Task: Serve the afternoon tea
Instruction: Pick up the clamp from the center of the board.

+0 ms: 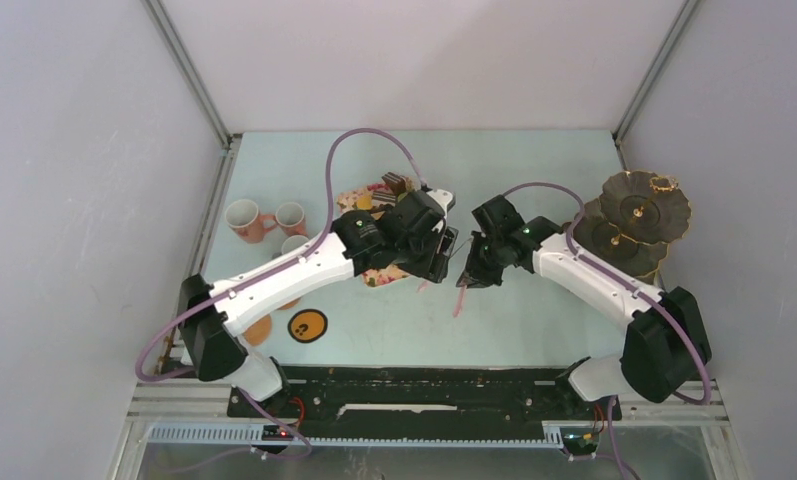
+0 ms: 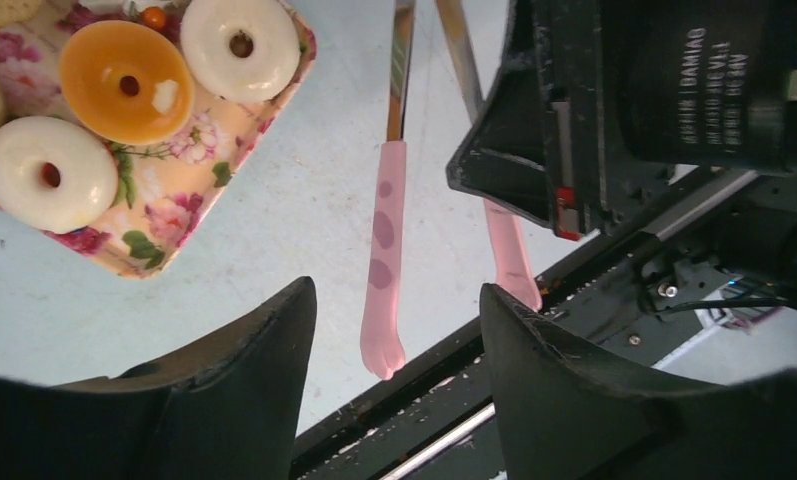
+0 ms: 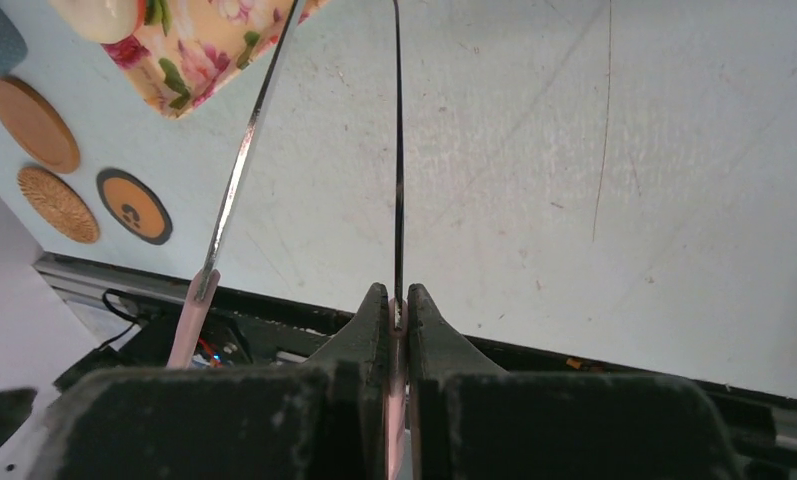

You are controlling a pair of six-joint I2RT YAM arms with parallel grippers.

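Right gripper (image 3: 397,300), jaws clamped on one arm of the pink tongs (image 3: 397,150), just beside the floral tray (image 2: 189,215); left gripper (image 2: 394,295), jaws spread wide, holding nothing, beside that tray; small donuts (image 2: 49,172) lie on it.

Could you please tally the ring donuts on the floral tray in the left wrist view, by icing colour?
White-iced ring donuts: 2
Orange-iced ring donut: 1
Total: 3
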